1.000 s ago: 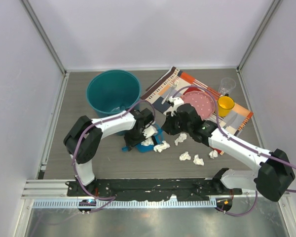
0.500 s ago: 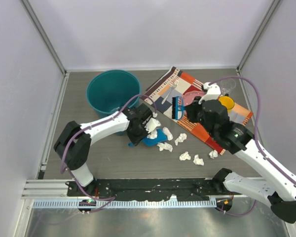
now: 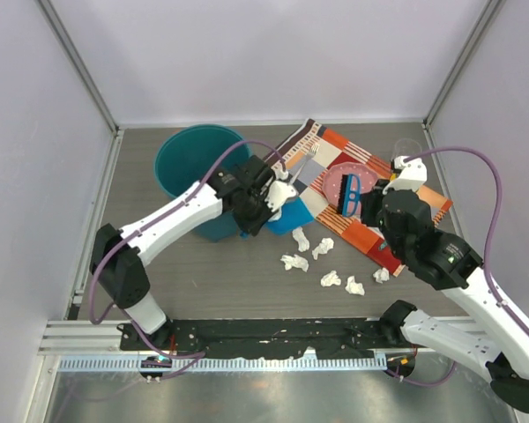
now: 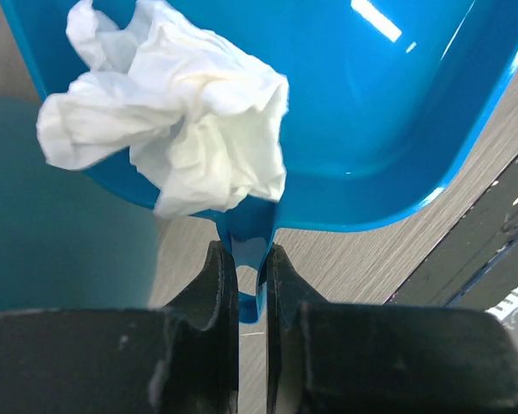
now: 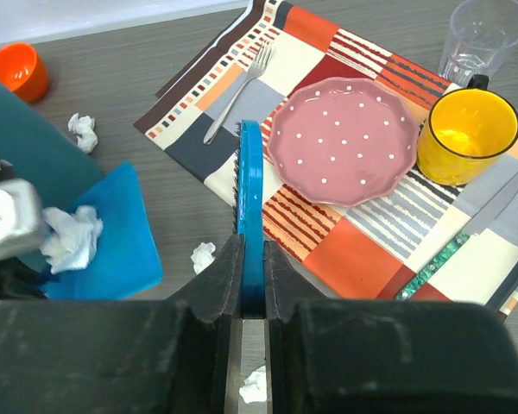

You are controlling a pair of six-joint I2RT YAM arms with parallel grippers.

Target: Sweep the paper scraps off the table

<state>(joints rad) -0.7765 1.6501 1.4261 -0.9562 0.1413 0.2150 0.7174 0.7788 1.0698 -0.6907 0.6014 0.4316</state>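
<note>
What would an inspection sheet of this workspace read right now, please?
Surface: table, dark grey wood grain.
Job's things: several scraps loose right of centre; one wad in the dustpan.
Clutter: placemat with plate, fork, mug, glass, knife; teal bucket; orange bowl.
Grippers: left pincer shut on the dustpan handle; right pincer shut on the brush.
Cables: purple cables loop off both arms.
Surroundings: pale walls, metal frame.

blue dustpan (image 4: 397, 112), white paper scraps (image 3: 294, 262), teal bucket (image 3: 178, 157)
</note>
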